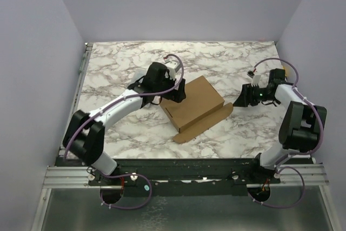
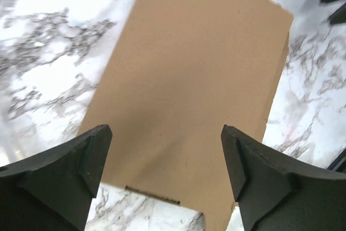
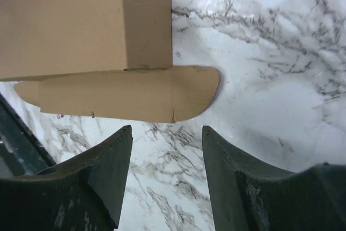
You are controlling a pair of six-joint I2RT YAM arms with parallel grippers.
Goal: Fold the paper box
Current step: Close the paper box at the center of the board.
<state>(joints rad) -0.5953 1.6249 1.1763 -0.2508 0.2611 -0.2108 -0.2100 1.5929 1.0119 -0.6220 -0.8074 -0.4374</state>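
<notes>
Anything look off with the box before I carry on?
One thing: the plain brown cardboard box has a long round-ended flap lying flat on the white marbled table along its near side, untucked, so the box isn't fully closed. No tears or spills visible.

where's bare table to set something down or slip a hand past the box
Free: far strip of marble table behind the paper box; near-left patch between the left arm and the flap. Crowded: left gripper at the box's left corner, right gripper close by its right end.
</notes>
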